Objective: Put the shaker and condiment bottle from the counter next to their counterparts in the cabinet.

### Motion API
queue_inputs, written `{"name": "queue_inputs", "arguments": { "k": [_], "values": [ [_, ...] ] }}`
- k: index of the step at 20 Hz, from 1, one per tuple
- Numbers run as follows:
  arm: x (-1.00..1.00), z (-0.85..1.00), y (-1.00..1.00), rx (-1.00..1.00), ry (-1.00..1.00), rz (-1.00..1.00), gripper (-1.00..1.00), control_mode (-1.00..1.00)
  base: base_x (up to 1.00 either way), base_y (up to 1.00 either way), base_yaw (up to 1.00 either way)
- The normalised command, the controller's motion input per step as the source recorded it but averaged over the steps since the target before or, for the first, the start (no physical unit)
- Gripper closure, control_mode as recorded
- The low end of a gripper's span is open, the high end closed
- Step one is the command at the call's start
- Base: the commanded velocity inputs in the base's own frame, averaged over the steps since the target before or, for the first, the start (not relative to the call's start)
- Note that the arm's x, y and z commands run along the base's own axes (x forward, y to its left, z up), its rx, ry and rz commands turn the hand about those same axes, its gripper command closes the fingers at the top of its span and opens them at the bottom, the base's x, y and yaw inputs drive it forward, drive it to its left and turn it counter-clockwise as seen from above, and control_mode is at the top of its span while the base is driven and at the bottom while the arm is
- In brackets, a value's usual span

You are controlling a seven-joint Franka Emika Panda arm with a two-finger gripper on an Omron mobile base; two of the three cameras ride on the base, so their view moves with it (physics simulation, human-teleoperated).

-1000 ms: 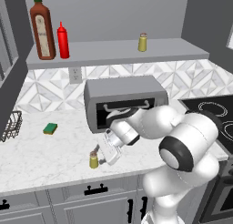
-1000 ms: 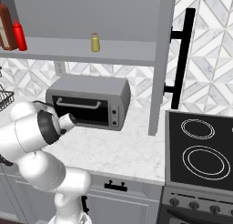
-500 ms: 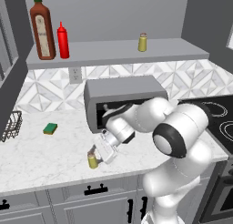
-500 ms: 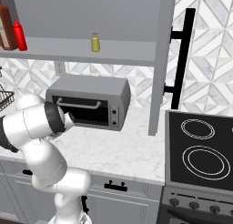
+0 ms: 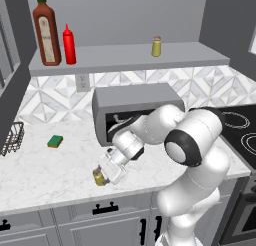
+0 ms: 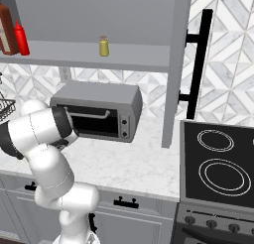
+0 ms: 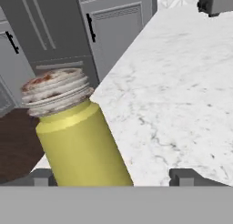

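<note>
The gripper [image 5: 109,172] is lowered to the counter [image 5: 45,170] near its front edge, its jaws spread wide and not yet closed on anything. Between the two fingertips [image 7: 43,176] is the shaker [image 7: 77,136], yellow-olive with a pale ridged cap, closer to one tip than the other and tipped to the left, away from upright. Just beyond the gripper sits the grey toaster oven [image 5: 135,107]. Well above it, on the cabinet [image 5: 125,57] shelf, stand the second shaker [image 5: 156,46], the red condiment bottle [image 5: 69,45] and the tall brown sauce bottle [image 5: 46,32]. Probable hazard: because the shaker is off-centre, closing may push it sideways and tip it off the nearby edge.
</note>
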Motion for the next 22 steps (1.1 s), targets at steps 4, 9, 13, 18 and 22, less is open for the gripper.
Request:
{"name": "queue_inputs", "arguments": {
  "k": [4,9,13,18,22],
  "values": [
    [-0.98,-0.6,0.31,0.08,0.3,0.0,1.0,-1.0,0.0,0.0,0.0],
    [-0.52,0.43,0.01,0.12,0.1,-0.05,1.0,-1.0,0.0,0.0,0.0],
    [-0.08,0.85,0.0,0.02,-0.05,-0.03,1.0,-1.0,0.0,0.0,0.0],
    [0.0,0.83,-0.03,0.0,-0.08,-0.1,1.0,-1.0,0.0,0.0,0.0],
    [-0.15,0.61,-0.14,0.0,-0.14,-0.24,1.0,-1.0,0.0,0.0,0.0]
  ]
}}
